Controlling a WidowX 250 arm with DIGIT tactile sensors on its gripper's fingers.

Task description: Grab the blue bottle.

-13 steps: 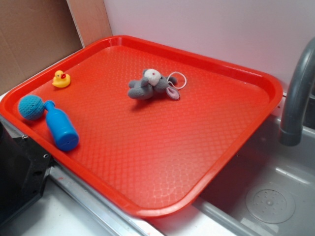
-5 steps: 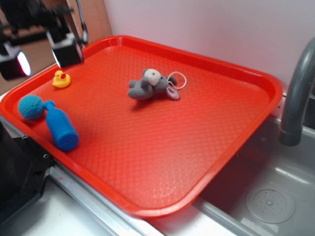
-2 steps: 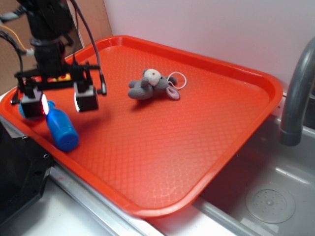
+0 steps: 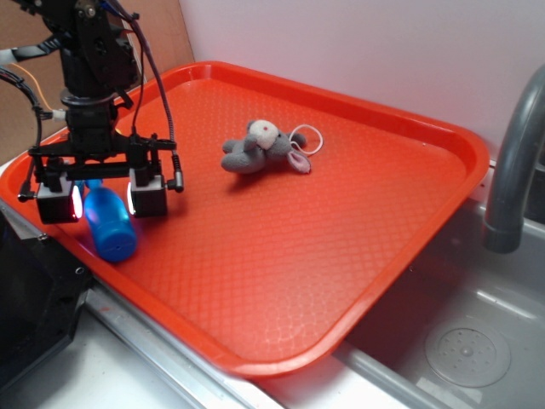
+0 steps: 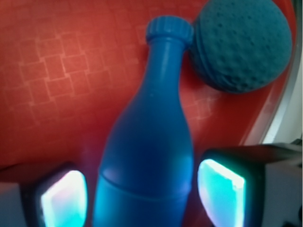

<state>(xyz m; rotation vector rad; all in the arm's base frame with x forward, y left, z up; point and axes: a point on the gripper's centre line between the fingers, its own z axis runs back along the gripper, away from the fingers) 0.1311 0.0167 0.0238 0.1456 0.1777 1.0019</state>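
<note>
Blue bottle lies on its side near the left front edge of the red tray, its flat base toward the camera in the exterior view and its narrow neck pointing away, under the robot arm. The hand sits low over it, spread wide, with one finger on each side of the bottle's body and a visible gap between each pad and the plastic; nothing is clamped. In the wrist view the bottle fills the middle, its capped neck at the top, and the two glowing fingertips stand at the lower corners on either side of the body, neither clearly touching it. Right by the bottle's cap lies a teal crocheted ball, touching or almost touching the neck; in the exterior view it is mostly hidden behind the hand. Well apart from these, toward the middle and back of the tray, a small grey plush toy lies with a white ring at its side. At the right edge of the exterior view a grey faucet curves over a sink basin.
</note>
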